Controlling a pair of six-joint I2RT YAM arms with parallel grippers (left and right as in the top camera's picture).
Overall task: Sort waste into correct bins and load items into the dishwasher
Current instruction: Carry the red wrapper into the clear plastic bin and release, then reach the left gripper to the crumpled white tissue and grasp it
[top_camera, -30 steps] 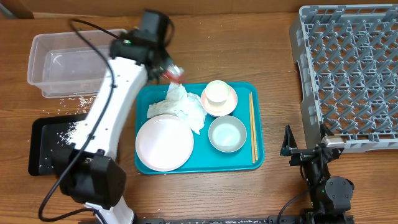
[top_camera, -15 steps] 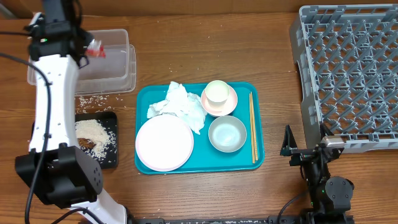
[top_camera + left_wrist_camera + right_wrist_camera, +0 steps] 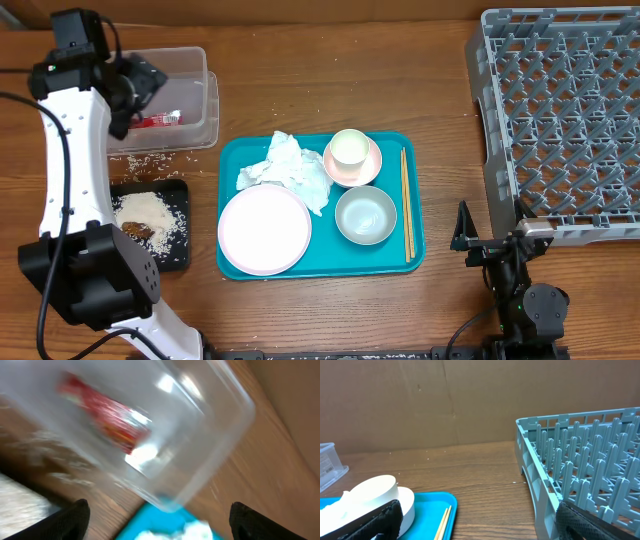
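Your left gripper (image 3: 143,82) hangs spread over the tub (image 3: 205,100), pinching nothing. The wrapper (image 3: 160,120) lies loose inside, seemingly the dry-waste bin. The napkin (image 3: 285,170) sits on the teal tray (image 3: 410,255). Your right gripper (image 3: 480,522) rests spread and empty beside the rack (image 3: 560,120).

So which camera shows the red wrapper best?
Overhead: the wrapper is sharp, lying in the clear tub. The left wrist view shows it bigger but blurred. The right wrist view misses it.
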